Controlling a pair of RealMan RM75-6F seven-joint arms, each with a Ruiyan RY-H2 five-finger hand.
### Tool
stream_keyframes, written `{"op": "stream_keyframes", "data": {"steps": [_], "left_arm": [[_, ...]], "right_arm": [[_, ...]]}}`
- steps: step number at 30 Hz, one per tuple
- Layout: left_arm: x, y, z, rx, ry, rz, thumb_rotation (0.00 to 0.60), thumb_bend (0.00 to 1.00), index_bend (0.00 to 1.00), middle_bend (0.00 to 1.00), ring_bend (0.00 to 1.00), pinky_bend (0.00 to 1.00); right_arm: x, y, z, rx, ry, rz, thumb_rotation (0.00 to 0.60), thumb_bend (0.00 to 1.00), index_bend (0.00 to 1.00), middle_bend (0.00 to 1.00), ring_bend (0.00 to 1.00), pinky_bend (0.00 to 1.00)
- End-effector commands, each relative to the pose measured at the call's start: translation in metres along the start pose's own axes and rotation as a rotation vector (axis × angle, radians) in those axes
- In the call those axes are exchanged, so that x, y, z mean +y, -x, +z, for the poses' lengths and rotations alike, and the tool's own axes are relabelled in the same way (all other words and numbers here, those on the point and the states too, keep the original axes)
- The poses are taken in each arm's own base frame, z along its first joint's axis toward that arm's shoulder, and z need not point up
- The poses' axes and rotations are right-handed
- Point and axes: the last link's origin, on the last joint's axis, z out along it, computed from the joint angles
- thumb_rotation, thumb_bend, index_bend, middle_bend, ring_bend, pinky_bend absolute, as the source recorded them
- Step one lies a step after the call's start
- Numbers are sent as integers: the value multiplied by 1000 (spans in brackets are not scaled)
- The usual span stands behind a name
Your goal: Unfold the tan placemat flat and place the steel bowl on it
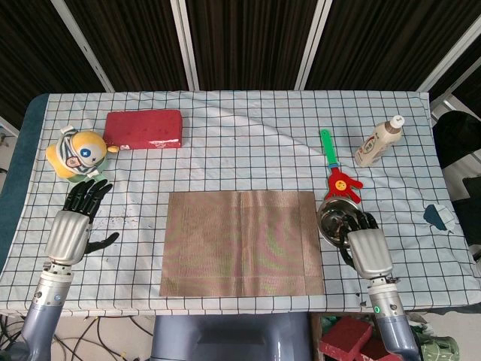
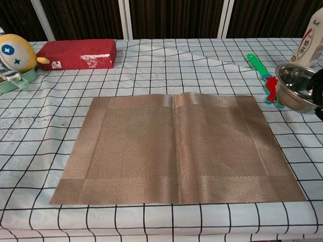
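Head view: the tan woven placemat [image 1: 242, 242] lies spread flat at the middle of the checked tablecloth [image 1: 240, 128], a faint centre crease the only sign of its fold. At its right edge the right hand [image 1: 361, 244] grips the round steel bowl [image 1: 336, 216] by its near rim, the bowl just beside the mat and not yet over it, apparently carried there for placing. The left hand [image 1: 75, 222] hovers over the table's left side, fingers spread and holding nothing, well apart from the mat, seemingly parked clear of the work. Behind it sit a yellow cartoon toy figure [image 1: 77, 153] and a red rectangular block [image 1: 143, 128]; a red-and-green hand-shaped clapper [image 1: 338, 177] and a tan plastic bottle [image 1: 378, 141] stand beyond the bowl

Chest view: the steel bowl [image 2: 295, 91] appears lifted and tilted toward the camera, covering part of the clapper [image 2: 262, 70], with only a dark sliver of the right hand [image 2: 319, 91] visible at the frame edge. The placemat [image 2: 176, 148] lies open, one ridge raised along its far edge; the left hand is outside this frame
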Motion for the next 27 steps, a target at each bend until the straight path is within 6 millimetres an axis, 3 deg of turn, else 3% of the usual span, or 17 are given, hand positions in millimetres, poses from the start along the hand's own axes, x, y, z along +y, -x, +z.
{"op": "stream_keyframes", "data": {"steps": [1, 9, 17, 27], "left_arm": [[0, -1, 0, 5, -2, -3, 600, 35, 109, 80, 41, 78], [-2, -3, 1, 14, -10, -12, 600, 35, 109, 81, 41, 78], [-4, -5, 3, 25, -24, -25, 600, 35, 109, 80, 42, 78], [-12, -9, 6, 35, -58, -36, 600, 35, 109, 80, 41, 78]], "right_arm": [[-24, -10, 15, 27, -86, 4, 600, 504, 729, 274, 131, 178], [-65, -14, 34, 21, -246, -16, 600, 504, 729, 274, 131, 178], [-111, 6, 47, -47, -350, -20, 600, 504, 729, 274, 131, 178], [-138, 28, 55, -109, -378, -17, 600, 466, 728, 272, 131, 178]]}}
